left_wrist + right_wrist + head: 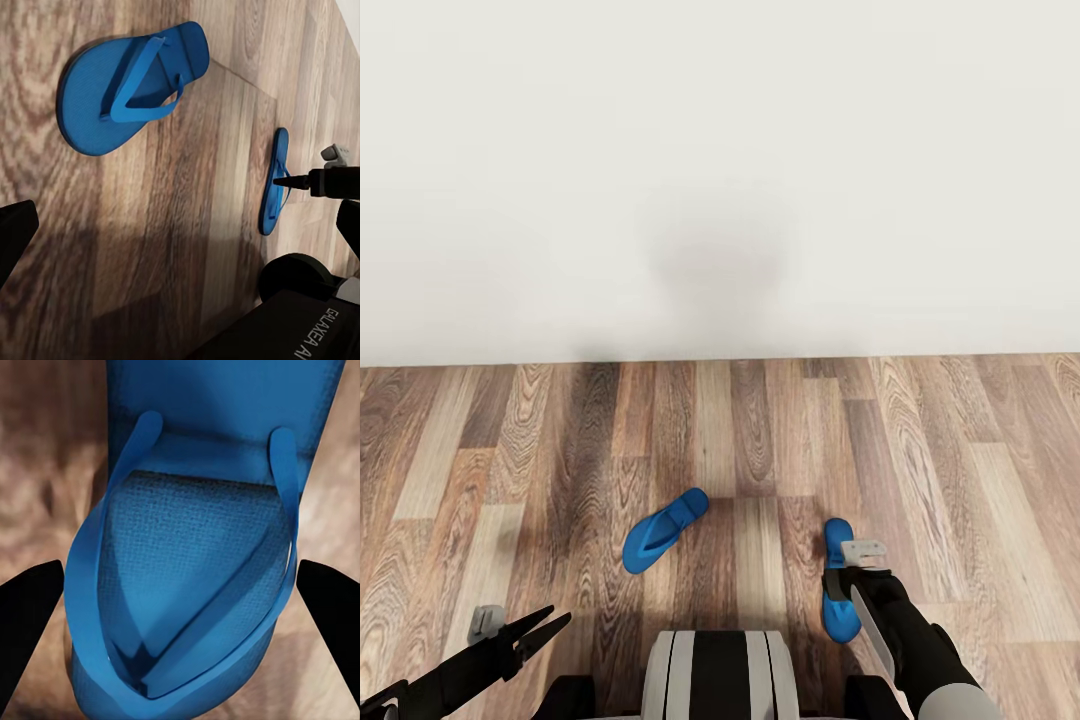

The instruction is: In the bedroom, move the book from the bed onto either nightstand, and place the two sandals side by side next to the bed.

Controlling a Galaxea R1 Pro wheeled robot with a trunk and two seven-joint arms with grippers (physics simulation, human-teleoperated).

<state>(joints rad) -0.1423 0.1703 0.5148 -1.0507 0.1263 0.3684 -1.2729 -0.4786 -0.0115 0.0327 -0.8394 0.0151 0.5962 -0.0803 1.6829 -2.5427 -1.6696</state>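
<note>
Two bright blue sandals lie on the brown wood plank floor [780, 440], not far from the white wall [720, 150]. The robot's grey and black trunk [720, 672] is the landmark here.

The first sandal [663, 530] lies flat on the floor just in front of the trunk, a little to the robot's left. It is turned slantwise. Its thin blue strap faces up, as the left wrist view shows [131, 84].

The second sandal [839, 580] lies just in front of the trunk too, but on the robot's right. It points nearly straight away from the wall. The two sandals are apart, with bare floor between them, and they do not line up with each other.

The right tool [838, 583] is low, right over the second sandal. In the right wrist view the sandal [195, 577] looks very big and close, and the two black fingers [26, 611] stand wide apart, one on each side of it. They are not squeezing it. I cannot tell if they touch the sandal.

The left tool [545, 625] is beside the trunk on the robot's left, near the floor and well apart from the first sandal. Its two thin black fingers [530, 620] are spread in a small V, and it holds nothing.

A soft grey shadow falls on the wall, straight ahead of the trunk.
</note>
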